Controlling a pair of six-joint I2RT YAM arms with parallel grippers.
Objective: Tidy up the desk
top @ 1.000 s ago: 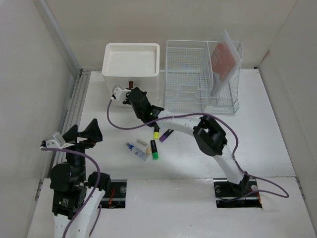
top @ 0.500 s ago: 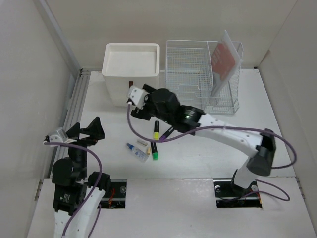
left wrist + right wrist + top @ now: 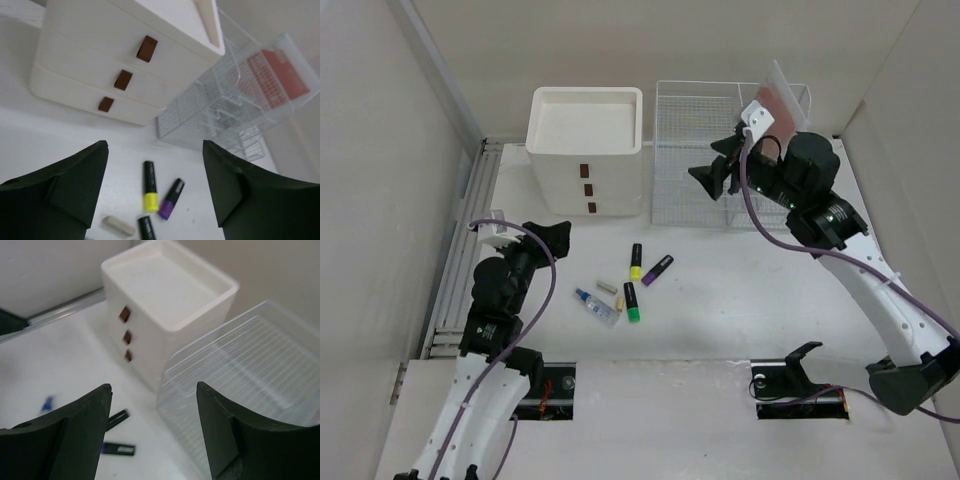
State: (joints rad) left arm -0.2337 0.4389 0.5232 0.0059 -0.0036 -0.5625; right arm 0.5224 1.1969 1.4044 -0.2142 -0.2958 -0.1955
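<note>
The white desk (image 3: 720, 310) carries a loose cluster near its middle: a yellow highlighter (image 3: 636, 262), a purple one (image 3: 657, 269), a green one (image 3: 632, 302), a cream eraser (image 3: 607, 287) and a small blue bottle (image 3: 596, 305). My left gripper (image 3: 545, 240) hangs open left of this cluster, holding nothing. Its wrist view frames the yellow highlighter (image 3: 149, 186) and purple highlighter (image 3: 171, 199) between the open left gripper (image 3: 155, 146) tips. My right gripper (image 3: 715, 175) is raised over the wire rack, open and empty; the right gripper (image 3: 153, 386) looks down on rack and drawer box.
A cream drawer box (image 3: 586, 150) with three brown handles, all drawers shut, stands at the back. Beside it is a white wire-mesh rack (image 3: 700, 130) holding a red booklet (image 3: 775, 115). A grey rail (image 3: 460, 250) runs along the desk's left edge. Walls enclose three sides.
The right arm swung away from the drawer box front to above the rack and its jaws opened. The left arm moved forward and right toward the loose items.
</note>
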